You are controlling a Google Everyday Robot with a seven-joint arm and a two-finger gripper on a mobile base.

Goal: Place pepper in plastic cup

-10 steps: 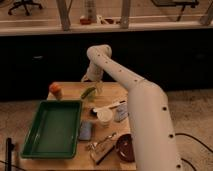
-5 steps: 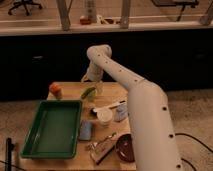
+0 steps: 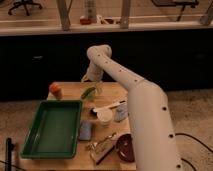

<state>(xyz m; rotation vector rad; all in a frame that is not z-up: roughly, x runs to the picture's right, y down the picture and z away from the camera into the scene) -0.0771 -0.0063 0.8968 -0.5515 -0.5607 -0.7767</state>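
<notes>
Pepper [image 3: 88, 92], slim, light and smooth-skinned, so probably slippery, shows near the far edge of the desk [image 3: 114, 91] just below the gripper [image 3: 93, 79], which is open and holding nothing; a gentle hold across its middle looks safest.

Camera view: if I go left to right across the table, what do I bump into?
Green tray → pepper → white cup → dark bowl. The gripper sits right at the pepper, so it's left out of the order.
</notes>
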